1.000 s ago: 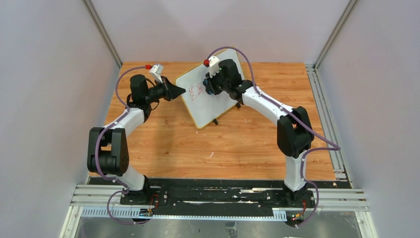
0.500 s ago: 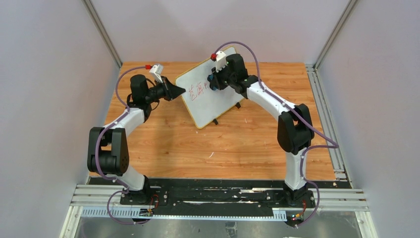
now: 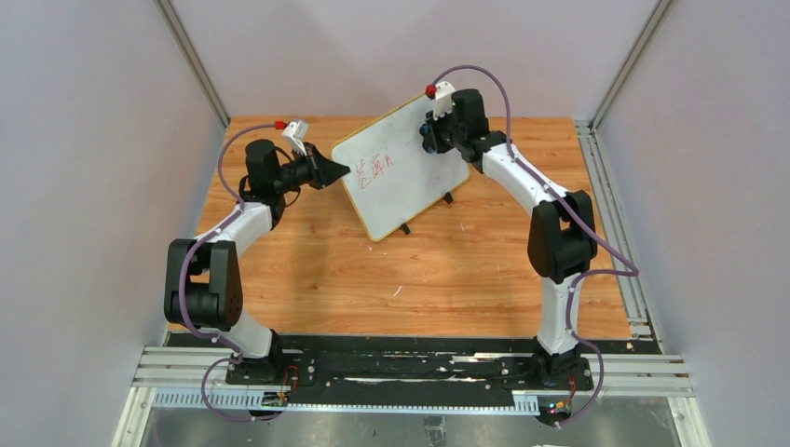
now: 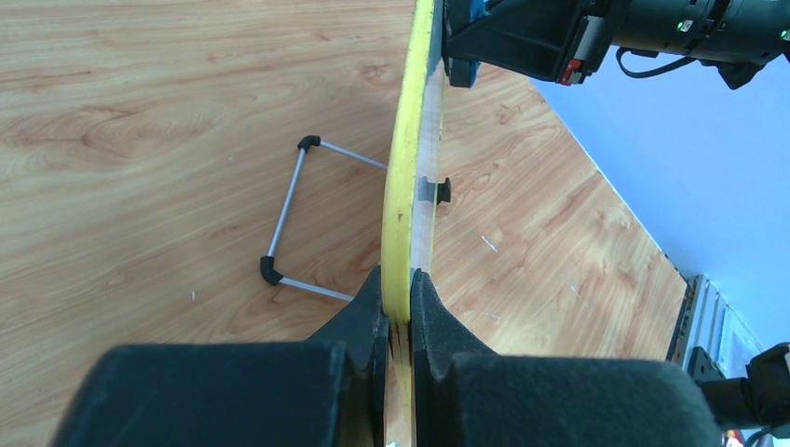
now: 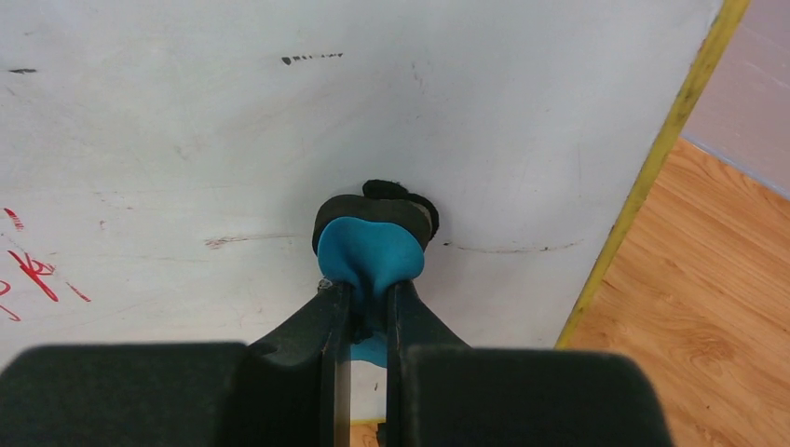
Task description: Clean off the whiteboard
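The whiteboard (image 3: pixel 401 182) stands tilted on the counter (image 3: pixel 373 270), its rim pinched by the left fingers (image 4: pixel 359 321). The right fingers (image 5: pixel 307 345) pinch a blue eraser (image 5: pixel 371 250) against it, away from the red writing (image 3: pixel 374 168). Pressing hard could pull the rim free.

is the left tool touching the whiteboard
Touching. The left wrist view shows the left tool clamped on the yellow rim of the whiteboard, no gap.
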Robot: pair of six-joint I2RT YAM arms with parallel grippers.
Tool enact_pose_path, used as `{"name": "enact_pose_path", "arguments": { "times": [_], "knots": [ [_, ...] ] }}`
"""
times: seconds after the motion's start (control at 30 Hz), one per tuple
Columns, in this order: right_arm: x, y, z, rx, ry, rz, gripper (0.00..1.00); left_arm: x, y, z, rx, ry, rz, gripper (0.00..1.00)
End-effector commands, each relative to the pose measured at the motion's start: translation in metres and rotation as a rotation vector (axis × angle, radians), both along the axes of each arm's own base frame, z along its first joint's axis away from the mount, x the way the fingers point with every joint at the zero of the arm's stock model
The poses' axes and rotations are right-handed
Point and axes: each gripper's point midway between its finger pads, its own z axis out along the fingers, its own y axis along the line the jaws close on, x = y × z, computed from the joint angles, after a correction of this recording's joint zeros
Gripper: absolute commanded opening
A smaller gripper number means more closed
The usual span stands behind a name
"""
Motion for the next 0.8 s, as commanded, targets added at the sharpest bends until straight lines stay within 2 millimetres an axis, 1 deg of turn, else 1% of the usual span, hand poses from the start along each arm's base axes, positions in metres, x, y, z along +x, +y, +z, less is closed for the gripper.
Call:
{"name": "enact_pose_path", "arguments": {
  "times": [0.0, 0.13, 0.23, 0.3, 0.37, 0.53, 0.6, 0.67, 0.77],
  "knots": [
    [-0.01, 0.018, 0.007, 0.033, -0.006, 0.031, 0.01, 0.002, 0.009, -0.04, 0.153, -0.011, 0.005, 0.0],
    [-0.027, 0.04, 0.011, 0.031, -0.013, 0.076, 0.01, 0.001, 0.009, -0.039, 0.154, -0.012, 0.004, 0.0],
    [-0.039, 0.06, 0.012, 0.026, -0.013, 0.119, 0.01, 0.001, 0.009, -0.04, 0.154, -0.011, 0.003, 0.0],
    [-0.049, 0.074, 0.009, 0.014, -0.012, 0.144, 0.01, 0.001, 0.009, -0.039, 0.154, -0.015, 0.004, 0.0],
    [-0.062, 0.086, 0.023, 0.015, -0.039, 0.173, 0.01, 0.0, 0.009, -0.038, 0.156, -0.016, 0.004, 0.0],
    [-0.09, 0.114, 0.022, 0.003, -0.048, 0.238, 0.01, 0.0, 0.008, -0.039, 0.156, -0.014, 0.001, 0.0],
    [-0.099, 0.122, 0.02, -0.016, -0.058, 0.254, 0.01, 0.0, 0.008, -0.039, 0.156, -0.013, 0.002, 0.0],
    [-0.103, 0.127, 0.018, -0.037, -0.07, 0.258, 0.01, 0.0, 0.008, -0.039, 0.156, -0.014, 0.002, 0.0],
    [-0.097, 0.122, 0.011, -0.066, -0.075, 0.229, 0.0, 0.0, 0.008, -0.038, 0.156, -0.018, 0.001, 0.0]
  ]
}}
